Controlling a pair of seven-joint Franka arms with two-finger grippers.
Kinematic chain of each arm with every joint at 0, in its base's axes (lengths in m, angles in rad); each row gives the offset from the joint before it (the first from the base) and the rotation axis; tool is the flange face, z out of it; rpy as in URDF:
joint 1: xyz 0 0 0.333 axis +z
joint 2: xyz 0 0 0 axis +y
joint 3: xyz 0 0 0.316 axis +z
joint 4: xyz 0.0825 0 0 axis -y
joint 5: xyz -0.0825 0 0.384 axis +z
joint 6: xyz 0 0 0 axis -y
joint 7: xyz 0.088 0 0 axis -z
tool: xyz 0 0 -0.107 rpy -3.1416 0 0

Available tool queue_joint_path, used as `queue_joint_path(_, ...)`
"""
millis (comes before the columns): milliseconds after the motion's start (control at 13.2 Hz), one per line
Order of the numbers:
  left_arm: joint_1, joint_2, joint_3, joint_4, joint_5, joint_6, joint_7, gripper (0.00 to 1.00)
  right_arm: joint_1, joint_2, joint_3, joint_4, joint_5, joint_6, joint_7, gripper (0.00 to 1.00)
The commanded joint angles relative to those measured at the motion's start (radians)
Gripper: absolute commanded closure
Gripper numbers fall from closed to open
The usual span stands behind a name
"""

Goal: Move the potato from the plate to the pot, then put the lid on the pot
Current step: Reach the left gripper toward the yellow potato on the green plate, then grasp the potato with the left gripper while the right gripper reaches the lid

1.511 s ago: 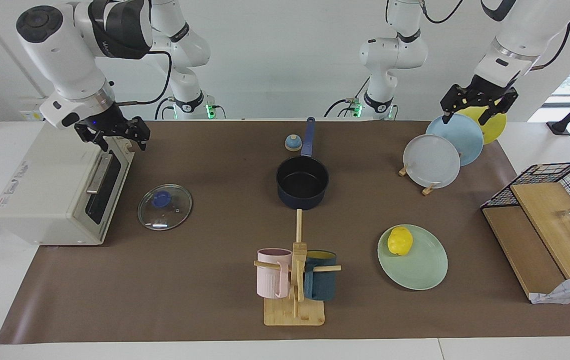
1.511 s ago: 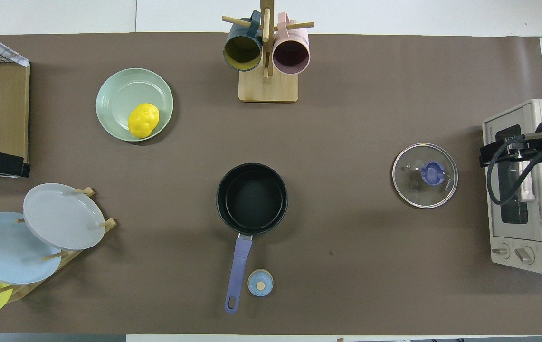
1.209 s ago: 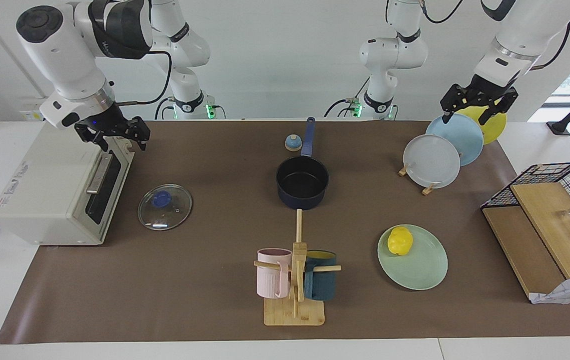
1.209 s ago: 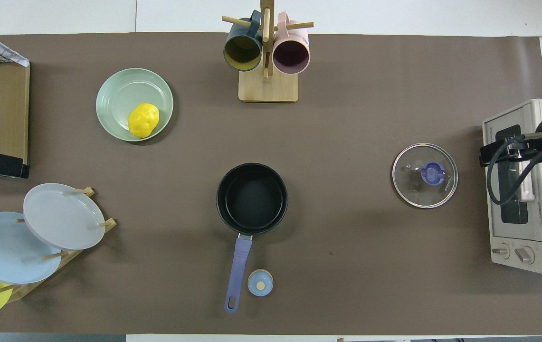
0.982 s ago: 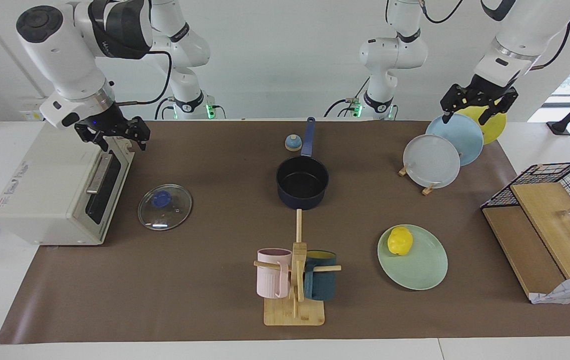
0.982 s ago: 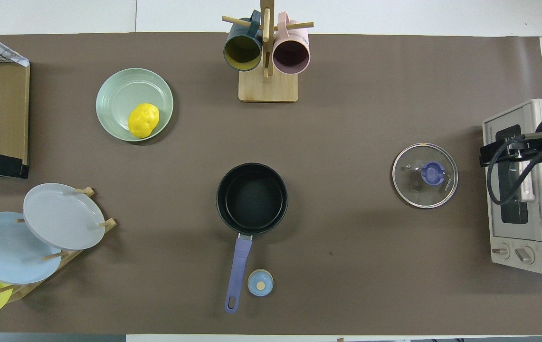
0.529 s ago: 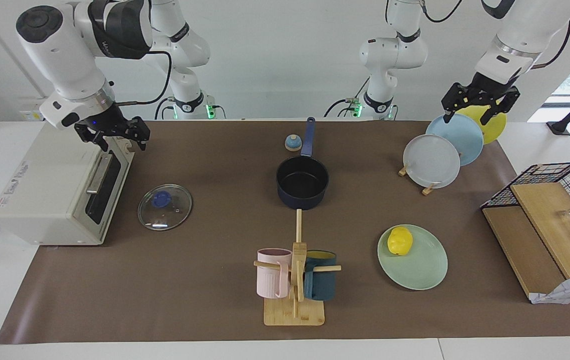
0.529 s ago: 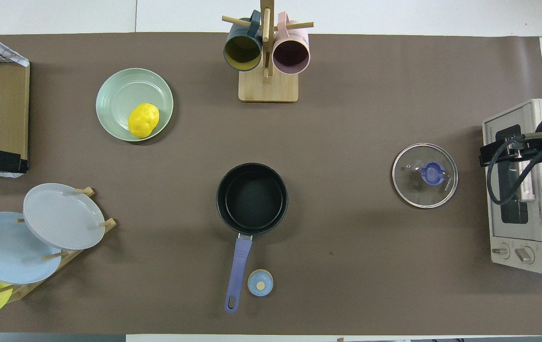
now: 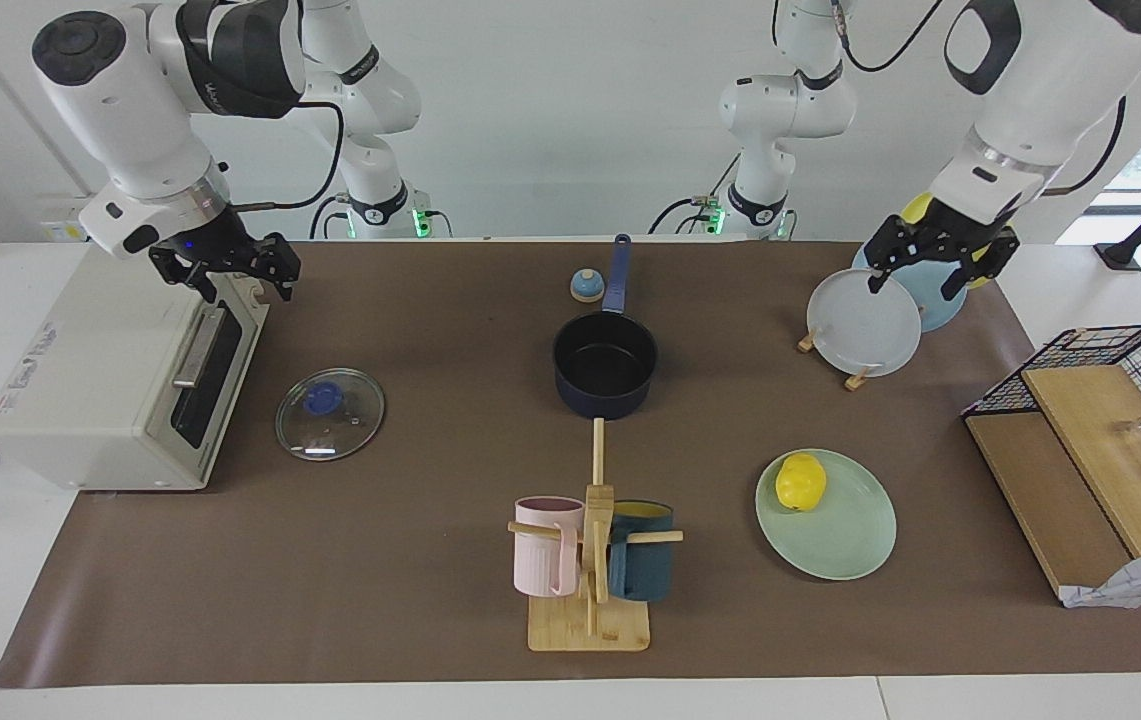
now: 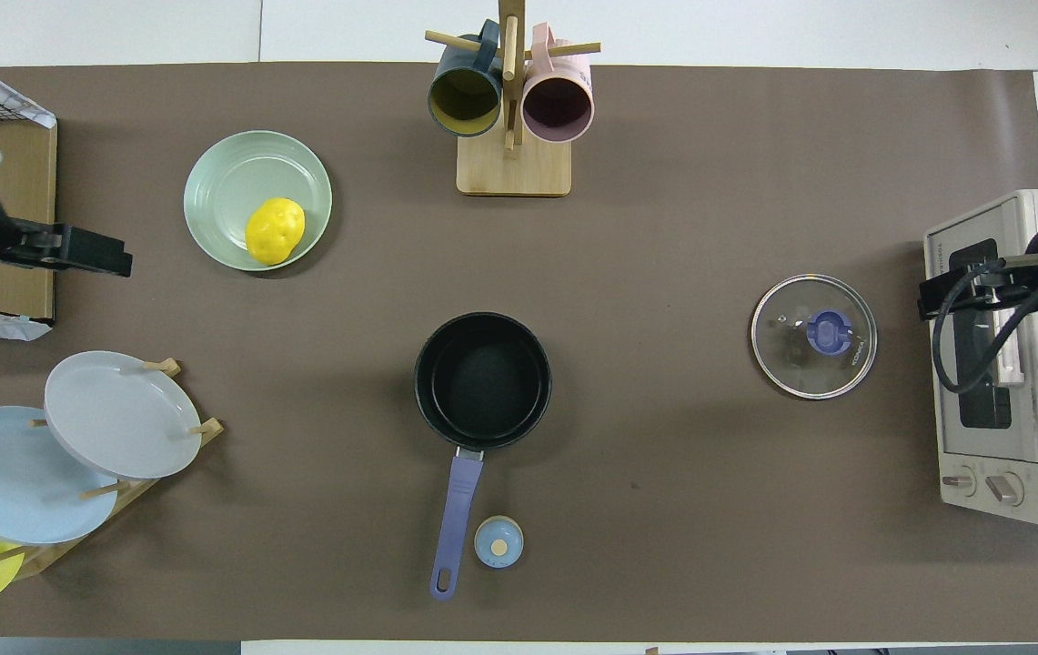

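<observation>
The yellow potato (image 9: 800, 481) (image 10: 275, 230) lies on the mint-green plate (image 9: 845, 545) (image 10: 232, 177), at the edge of the plate nearer to the robots. The dark blue pot (image 9: 605, 365) (image 10: 482, 380) stands mid-table, with nothing in it and its handle pointing toward the robots. Flat on the mat beside the toaster oven lies the glass lid (image 9: 330, 413) (image 10: 814, 337). My left gripper (image 9: 912, 288) (image 10: 109, 257) hangs open over the plate rack and holds nothing. Open and holding nothing too, my right gripper (image 9: 245, 285) (image 10: 946, 293) waits over the toaster oven's door edge.
A rack of upright plates (image 9: 865, 320) stands at the left arm's end, beside a wire basket with wooden boards (image 9: 1080, 420). A mug tree (image 9: 590, 560) stands farther out than the pot. A small blue bell (image 9: 585, 286) sits by the pot handle. The toaster oven (image 9: 110, 380) is at the right arm's end.
My left gripper has come down and away from the robots. The right arm has not moved.
</observation>
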Motion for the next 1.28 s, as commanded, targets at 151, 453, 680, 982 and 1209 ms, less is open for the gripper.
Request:
queue_joint_path(151,-0.063,0.257,0.008,0.043,-0.011,0.222,0.036,0.00,-0.011,-0.008,0.007,-0.002,0.007,-0.015,0.015,0.00)
queue_joint_path(453,-0.096,0.349,0.009,0.032,-0.001,0.316,0.048,0.00,-0.010,-0.008,0.007,-0.002,0.007,-0.015,0.015,0.00)
queue_joint_path(680,-0.094,0.383,0.010,0.023,0.003,0.370,0.105,0.00,-0.010,-0.008,0.007,-0.002,0.007,-0.015,0.015,0.00)
queue_joint_path(982,-0.094,0.404,0.010,-0.014,0.003,0.453,0.105,0.00,-0.017,-0.008,0.002,-0.002,0.007,-0.008,0.017,0.00)
queue_joint_path(1209,-0.096,0.432,0.010,-0.023,0.005,0.497,0.105,0.00,-0.016,-0.008,0.010,-0.005,0.007,-0.004,-0.059,0.00)
